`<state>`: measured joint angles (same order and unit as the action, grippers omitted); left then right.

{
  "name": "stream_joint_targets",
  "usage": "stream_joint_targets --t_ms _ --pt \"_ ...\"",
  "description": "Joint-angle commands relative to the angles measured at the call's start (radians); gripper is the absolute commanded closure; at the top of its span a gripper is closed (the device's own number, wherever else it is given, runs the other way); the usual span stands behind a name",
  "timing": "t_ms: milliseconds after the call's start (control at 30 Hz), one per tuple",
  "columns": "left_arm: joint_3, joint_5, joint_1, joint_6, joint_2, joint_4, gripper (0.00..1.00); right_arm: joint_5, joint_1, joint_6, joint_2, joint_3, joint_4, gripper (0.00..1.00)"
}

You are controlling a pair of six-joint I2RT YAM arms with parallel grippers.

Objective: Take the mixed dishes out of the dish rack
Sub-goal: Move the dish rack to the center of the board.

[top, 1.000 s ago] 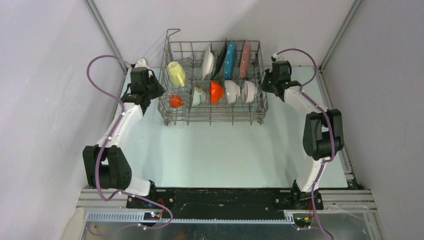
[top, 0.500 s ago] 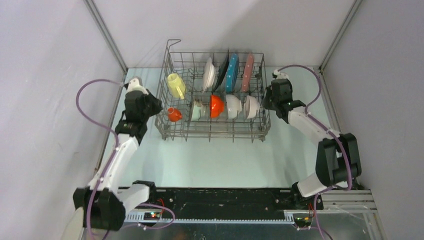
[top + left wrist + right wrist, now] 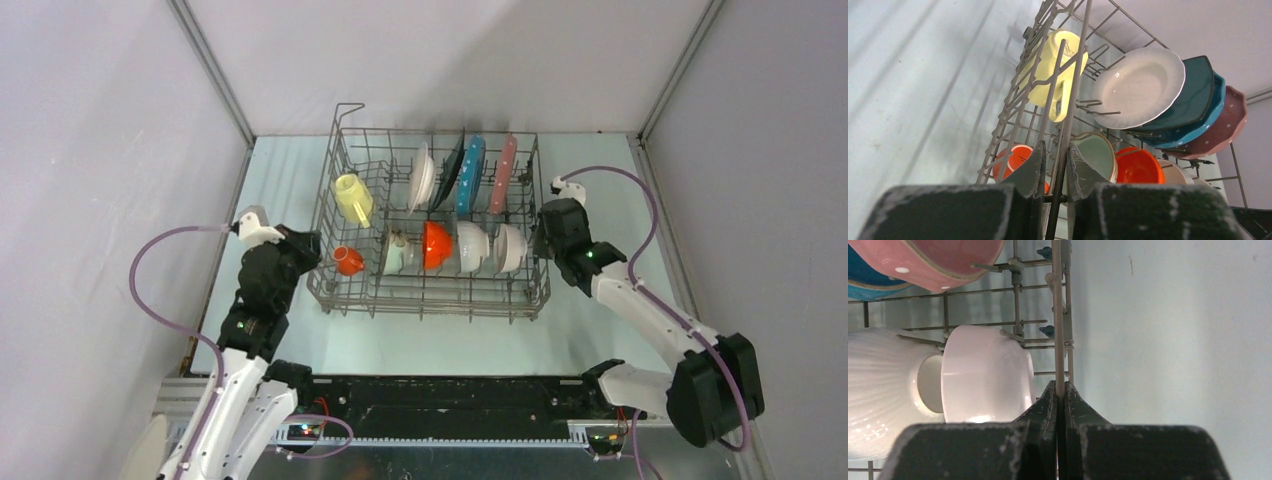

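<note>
Grey wire dish rack (image 3: 430,300) sitting mid-frame on the pale bench (image 3: 600,180), carrying four upright plates (image 3: 470,175), four bowls (image 3: 468,245), one orange mug (image 3: 348,261), one pale yellow cup (image 3: 353,197), left end effector (image 3: 1055,167) and right end effector (image 3: 1059,395) each pinching a rack side wire, that grip showing only in the wrist views.

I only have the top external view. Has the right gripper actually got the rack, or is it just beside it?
Observer: The right wrist view shows the right gripper pinched shut on a level side wire of the dish rack.
Operator: And the left?
Observer: The left gripper is closed around a level side wire too, the orange mug just beyond it.
Operator: Is any dish touching the right gripper?
Observer: No. The nearest white bowl shows a gap before the gripped wire.
</note>
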<state>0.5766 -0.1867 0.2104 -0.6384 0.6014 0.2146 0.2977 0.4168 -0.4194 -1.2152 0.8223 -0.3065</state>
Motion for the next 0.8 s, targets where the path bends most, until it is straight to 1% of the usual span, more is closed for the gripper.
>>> stream_joint_targets --t_ms 0,200,367,467,600,667,700,733,767 --pt "-0.04 0.047 0.089 -0.172 -0.045 0.125 1.0 0.002 0.063 -0.12 0.14 -0.028 -0.026 1.0" --pt "-0.053 0.027 0.16 -0.184 -0.124 0.23 1.0 0.036 0.072 -0.141 0.221 -0.074 -0.042 1.0" --pt "-0.052 0.02 0.2 -0.207 -0.173 0.307 1.0 0.048 0.074 -0.142 0.233 -0.079 -0.05 1.0" --pt "-0.052 0.042 0.217 -0.205 -0.224 0.332 1.0 0.081 0.073 -0.13 0.233 -0.08 -0.046 1.0" --pt "-0.05 0.061 0.225 -0.197 -0.284 0.38 0.97 0.121 0.065 -0.122 0.235 -0.081 -0.037 1.0" --pt "-0.044 0.054 0.225 -0.189 -0.311 0.389 0.9 0.122 0.058 -0.119 0.237 -0.08 -0.032 0.97" --pt "-0.042 0.054 0.225 -0.184 -0.317 0.386 0.74 0.122 0.055 -0.121 0.238 -0.08 -0.031 0.95" --pt "-0.033 0.056 0.225 -0.172 -0.326 0.377 0.65 0.122 0.051 -0.119 0.243 -0.08 -0.031 0.94" --pt "-0.017 0.057 0.225 -0.163 -0.327 0.372 0.45 0.122 0.049 -0.115 0.246 -0.08 -0.026 0.9"
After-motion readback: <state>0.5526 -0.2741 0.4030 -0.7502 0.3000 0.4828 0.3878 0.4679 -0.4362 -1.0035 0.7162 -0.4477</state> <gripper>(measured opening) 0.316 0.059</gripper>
